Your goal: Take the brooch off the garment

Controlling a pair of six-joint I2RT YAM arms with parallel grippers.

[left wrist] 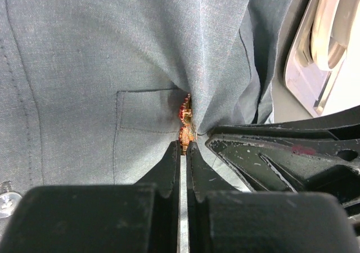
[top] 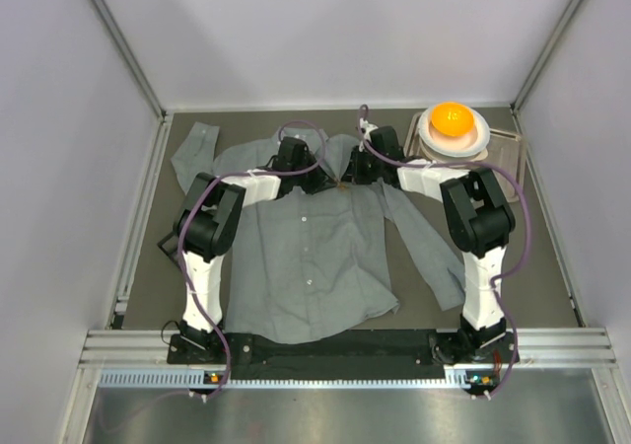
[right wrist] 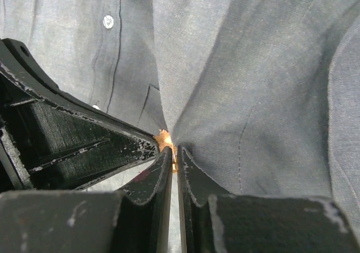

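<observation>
1. The left gripper [left wrist: 183, 147] is shut tight, its two fingers pressed nearly together. The lower end of the brooch [left wrist: 185, 122] sits pinched at their tips.
2. The right gripper [right wrist: 174, 156] is also drawn down to a thin slit. The cloth puckers toward its tips, so it appears to be pinching the shirt [top: 306, 257] right at the brooch (a glint of orange shows in the slit, so I cannot rule out that it has some of the ornament too).
3. From the left wrist, the brooch lies straight ahead of the fingertips. Its long axis runs on away from them, in line with the fingers.
4. It sits on the chest of the shirt at the upper corner of the pocket [left wrist: 143, 113], where the folds gather.
5. Both arms meet at this one spot, tips just beside each other. The left has the clearer hold on the brooch, so the pull looks like its job, back along that axis, with the right anchoring the cloth.
</observation>
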